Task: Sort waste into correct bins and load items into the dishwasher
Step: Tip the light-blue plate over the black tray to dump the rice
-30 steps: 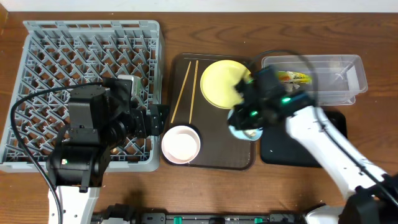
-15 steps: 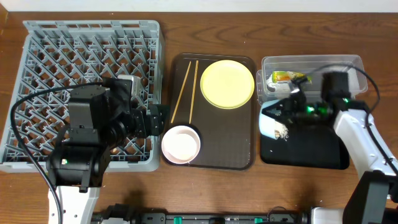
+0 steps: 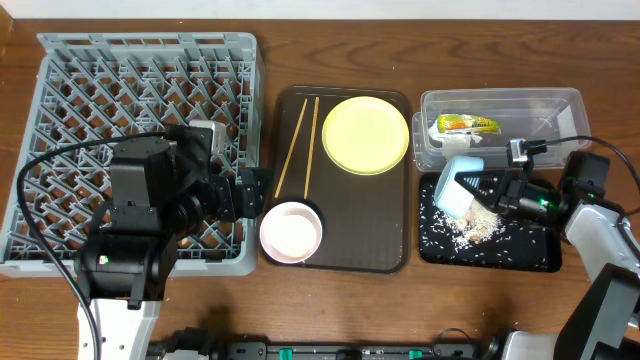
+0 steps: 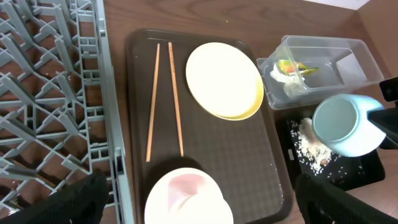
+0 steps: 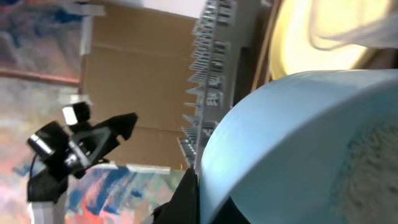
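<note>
The right hand (image 3: 497,190) is pinching the rim of the light blue bowl (image 3: 458,190) and tipping it on its side over the black tray (image 3: 535,255). A moment ago the bowl was hanging over the tray's left edge with only a few bits fallen. Now beige-white crumbs (image 3: 478,225) are lying scattered across the tray, heaped just beside the bowl's mouth. The right wrist view is showing some crumbs clinging inside the bowl, so the emptying is probably not finished.

The snack wrapper (image 3: 466,124) and the tissue (image 4: 291,86) are sitting in the clear tub (image 3: 560,105). The yellow plate (image 3: 365,134), two chopsticks (image 3: 298,145) and the white-pink bowl (image 3: 291,231) are waiting on the brown serving tray (image 3: 370,230). The left hand (image 3: 258,192) has not moved and is hovering spread wide and empty by the right edge of the grey dish rack (image 3: 80,90). Waste sorting is nearly done, while loading seems barely begun.
</note>
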Robot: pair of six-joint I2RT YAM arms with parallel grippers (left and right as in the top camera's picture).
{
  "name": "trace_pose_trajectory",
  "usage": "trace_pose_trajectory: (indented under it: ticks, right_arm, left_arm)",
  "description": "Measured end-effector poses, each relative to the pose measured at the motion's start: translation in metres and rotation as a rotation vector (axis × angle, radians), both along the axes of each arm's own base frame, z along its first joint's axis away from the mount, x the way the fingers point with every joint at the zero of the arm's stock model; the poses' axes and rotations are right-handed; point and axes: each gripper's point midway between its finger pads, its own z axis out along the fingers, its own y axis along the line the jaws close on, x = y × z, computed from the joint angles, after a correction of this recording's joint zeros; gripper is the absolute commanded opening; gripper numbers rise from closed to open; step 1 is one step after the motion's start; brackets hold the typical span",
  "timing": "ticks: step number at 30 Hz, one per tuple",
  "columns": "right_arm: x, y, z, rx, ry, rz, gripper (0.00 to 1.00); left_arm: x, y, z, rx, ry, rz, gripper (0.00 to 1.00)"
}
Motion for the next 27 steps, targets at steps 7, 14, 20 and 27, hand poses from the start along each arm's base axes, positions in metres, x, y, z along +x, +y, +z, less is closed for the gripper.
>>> trace_pose_trajectory:
  ticks: [7, 14, 20, 27]
  right_arm:
    - [-0.001, 0.000, -0.001, -0.011, -0.013, 0.001, 0.01]
    - [-0.002, 0.000, -0.010, -0.046, 0.020, -0.009, 0.01]
    - [-0.001, -0.002, -0.021, -0.100, 0.054, -0.023, 0.01]
    - [0.000, -0.001, -0.018, -0.093, 0.030, -0.017, 0.01]
  left_arm:
    - [0.000, 0.000, 0.000, 0.000, 0.000, 0.000, 0.96]
    - [0.000, 0.000, 0.000, 0.000, 0.000, 0.000, 0.97]
    - [0.000, 0.000, 0.000, 0.000, 0.000, 0.000, 0.96]
    - [0.000, 0.000, 0.000, 0.000, 0.000, 0.000, 0.97]
